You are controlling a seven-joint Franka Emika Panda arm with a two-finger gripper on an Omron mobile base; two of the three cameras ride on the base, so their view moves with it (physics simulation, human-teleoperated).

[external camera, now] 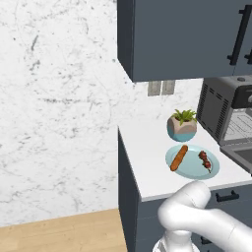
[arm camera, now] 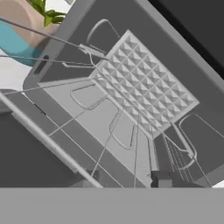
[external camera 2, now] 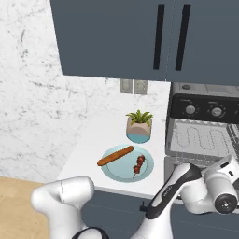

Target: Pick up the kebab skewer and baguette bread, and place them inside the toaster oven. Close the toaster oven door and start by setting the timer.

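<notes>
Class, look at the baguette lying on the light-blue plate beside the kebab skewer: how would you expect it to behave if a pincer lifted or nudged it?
The baguette is slim with rounded ends, so a sideways nudge would probably roll it. It keeps a straight line across the plate, so it likely lifts stiff, not floppy. The kebab skewer lies close by, so a push toward it may knock it.

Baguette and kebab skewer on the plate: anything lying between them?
Nothing: bare plate separates the baguette and kebab skewer, clear in the right base view.
</notes>
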